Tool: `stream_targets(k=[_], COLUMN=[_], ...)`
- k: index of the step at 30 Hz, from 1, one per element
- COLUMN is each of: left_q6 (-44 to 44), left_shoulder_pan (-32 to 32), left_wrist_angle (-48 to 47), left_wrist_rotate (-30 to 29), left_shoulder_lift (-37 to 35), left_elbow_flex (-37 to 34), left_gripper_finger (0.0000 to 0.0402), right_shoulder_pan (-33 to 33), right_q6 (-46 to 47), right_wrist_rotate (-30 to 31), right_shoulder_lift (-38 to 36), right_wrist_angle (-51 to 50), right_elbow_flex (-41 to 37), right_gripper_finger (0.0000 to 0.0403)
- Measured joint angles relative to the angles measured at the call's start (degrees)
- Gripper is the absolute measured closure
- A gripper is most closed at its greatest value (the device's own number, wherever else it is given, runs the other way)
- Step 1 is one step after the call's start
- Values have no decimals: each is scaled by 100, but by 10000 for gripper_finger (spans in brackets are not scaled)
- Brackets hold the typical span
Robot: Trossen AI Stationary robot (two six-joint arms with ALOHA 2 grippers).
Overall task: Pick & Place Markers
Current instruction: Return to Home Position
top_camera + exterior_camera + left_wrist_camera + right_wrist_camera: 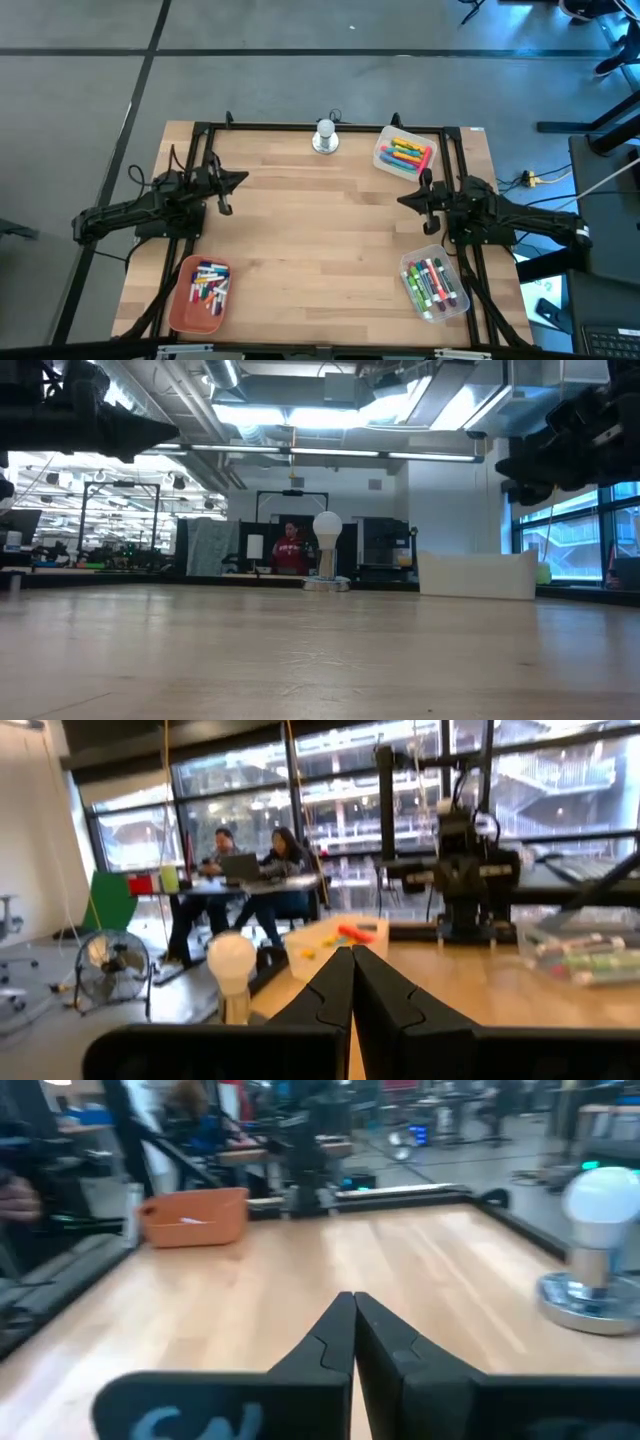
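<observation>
Markers lie in three containers in the high view: white-barrelled ones in an orange tub (199, 292) at the near left corner, thick bright ones in a clear bin (404, 152) at the far right, and green, red and dark ones in a clear bin (435, 287) at the near right. My left gripper (243, 179) hovers shut over the table's left side, and its closed fingertips (352, 952) touch nothing. My right gripper (402, 199) hovers shut over the right side, its fingertips (352, 1298) closed on nothing.
A silver-white round knob object on a metal base (325, 137) stands at the middle of the far edge. A black frame (300, 127) borders the table. Bare wood (320, 230) spans the middle between the arms. People sit at a desk (245, 870) beyond the table.
</observation>
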Motion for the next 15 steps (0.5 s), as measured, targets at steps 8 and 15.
stream_targets(k=[8,15], left_q6=[-311,-449], left_shoulder_pan=[0,-1], left_wrist_angle=[-680,-848], left_wrist_rotate=[46,324], left_shoulder_lift=[29,31], left_elbow_flex=[-52,-50], left_gripper_finger=[399,399], right_shoulder_pan=[0,0], right_q6=[-55,-154], right_wrist_rotate=[-202,98], right_shoulder_lift=[-48,-48], right_wrist_angle=[-93,-19], right_elbow_flex=[2,2], right_gripper_finger=[393,393])
